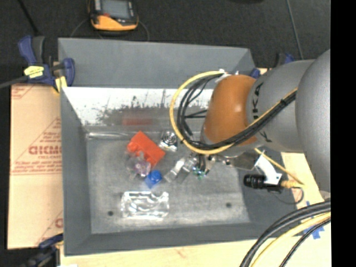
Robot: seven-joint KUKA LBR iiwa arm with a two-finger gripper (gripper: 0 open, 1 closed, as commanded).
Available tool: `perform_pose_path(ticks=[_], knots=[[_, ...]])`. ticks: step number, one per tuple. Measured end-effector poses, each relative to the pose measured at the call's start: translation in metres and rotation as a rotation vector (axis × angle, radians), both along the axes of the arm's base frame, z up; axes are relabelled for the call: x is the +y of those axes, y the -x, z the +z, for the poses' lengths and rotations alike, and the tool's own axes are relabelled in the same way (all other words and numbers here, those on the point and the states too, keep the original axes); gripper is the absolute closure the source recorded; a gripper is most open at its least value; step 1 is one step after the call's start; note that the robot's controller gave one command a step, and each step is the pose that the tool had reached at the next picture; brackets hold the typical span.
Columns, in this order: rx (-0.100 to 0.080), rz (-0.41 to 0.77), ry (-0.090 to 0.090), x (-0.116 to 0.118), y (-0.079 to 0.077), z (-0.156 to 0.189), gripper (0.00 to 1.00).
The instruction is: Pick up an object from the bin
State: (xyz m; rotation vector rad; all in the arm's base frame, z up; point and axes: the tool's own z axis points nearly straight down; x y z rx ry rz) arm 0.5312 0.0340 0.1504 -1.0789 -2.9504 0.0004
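Grey metal bin [156,65] sits on pale boards, w/ sloped walls and a flat, scuffed floor. From the right the arm [289,110] reaches in, w/ an orange cover [231,113] on its wrist and yellow/black cables [186,93] looped round it. Low over the bin floor, approx. centre and just right of the objs, is the gripper [192,168]. Can't tell whether it's spread or closed, since wrist and cover hide most of it, and nothing is visibly held in it. Nearest thing is a small silvery-grey piece [177,170] on the floor just beside the gripper on its left; touching or not, can't tell. Further left lies a small blue cap [154,177], w/ a clear plastic piece [139,164] right against it. An orange-red block [146,146] lies tilted just on the far side of those two, overlapping the clear piece's far edge. A shiny metal obj [168,142] is just right of the block, by the cable loop. A crumpled clear plastic pack [146,204] lies flat toward the near-left of the floor, apart from the rest. A black cylindrical part [257,181] w/ a white bracket hangs off the arm at right.
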Motion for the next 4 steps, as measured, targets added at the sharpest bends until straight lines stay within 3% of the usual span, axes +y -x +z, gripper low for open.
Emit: perform_pose_path(ticks=[1,2,3,4], knots=[[-0.009,0.000,0.000,-0.009,-0.006,0.068,1.00],[0.003,-0.052,0.001,0.002,0.001,0.011,1.00],[-0.006,-0.037,0.000,0.000,0.020,0.061,1.00],[0.004,-0.145,0.002,-0.006,0.026,-0.009,1.00]])
